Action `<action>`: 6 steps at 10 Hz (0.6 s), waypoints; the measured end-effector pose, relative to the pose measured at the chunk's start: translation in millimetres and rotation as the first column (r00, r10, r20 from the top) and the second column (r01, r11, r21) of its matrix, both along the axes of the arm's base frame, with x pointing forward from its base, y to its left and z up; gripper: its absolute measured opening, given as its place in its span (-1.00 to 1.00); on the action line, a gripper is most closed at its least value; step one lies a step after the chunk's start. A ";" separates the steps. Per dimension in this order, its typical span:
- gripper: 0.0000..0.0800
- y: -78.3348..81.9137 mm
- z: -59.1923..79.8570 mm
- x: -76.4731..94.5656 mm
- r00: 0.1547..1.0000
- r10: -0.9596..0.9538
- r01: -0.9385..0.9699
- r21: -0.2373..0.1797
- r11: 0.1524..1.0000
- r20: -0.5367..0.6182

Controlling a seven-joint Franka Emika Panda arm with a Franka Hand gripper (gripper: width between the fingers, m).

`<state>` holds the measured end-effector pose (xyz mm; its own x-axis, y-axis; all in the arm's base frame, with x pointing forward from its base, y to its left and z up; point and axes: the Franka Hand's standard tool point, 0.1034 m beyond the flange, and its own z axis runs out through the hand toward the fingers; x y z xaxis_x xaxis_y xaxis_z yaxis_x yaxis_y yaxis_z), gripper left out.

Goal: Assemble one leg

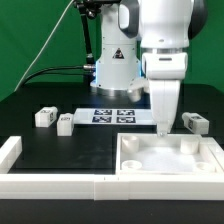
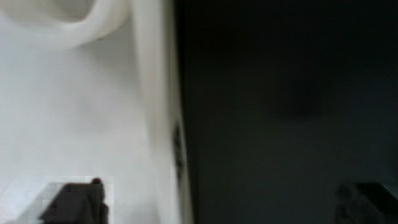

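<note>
Black matte tabletop (image 1: 60, 145) lay before a plain green backdrop (image 1: 30, 40), with a low white plastic fence (image 1: 50, 186) along its near edge. On it sat a large square white plastic panel (image 1: 170, 160) with round corner recesses. Beyond that was the thin flat white marker board (image 1: 112, 114) with its printed black tags. Three small stubby white plastic blocks, each bearing a black-and-white square tag, showed in the exterior view. The first leg (image 1: 42, 117) and second leg (image 1: 65, 123) lay close together toward that view's left, and the third leg (image 1: 193, 122) lay at its right, just behind the panel's far edge. A fourth could not be seen. The white two-finger gripper (image 1: 161, 124) hung upright over the panel's far edge, between the marker board and the third leg, near both and apparently touching neither. In the wrist view its dark fingertips (image 2: 71, 200) stood wide apart, with only the panel's rim and bare table between them, so it carried nothing. Each leg looked light, rigid and smooth-skinned, unlikely to deform but liable to slip or twist under an off-centre pinch. The safest hold would probably be square across two flat opposite sides, about halfway up. The third leg seemed the handiest to reach.
</note>
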<state>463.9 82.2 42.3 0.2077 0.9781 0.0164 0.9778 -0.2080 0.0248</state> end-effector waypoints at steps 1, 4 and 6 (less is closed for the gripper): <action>0.62 3.2 8.6 -4.9 1.000 -0.027 0.027 -0.003 1.000 0.009; 0.62 2.6 10.9 -8.0 0.997 -0.075 0.076 -0.002 0.997 0.010; 0.62 3.4 10.9 -8.1 0.972 -0.236 0.236 0.008 0.972 0.006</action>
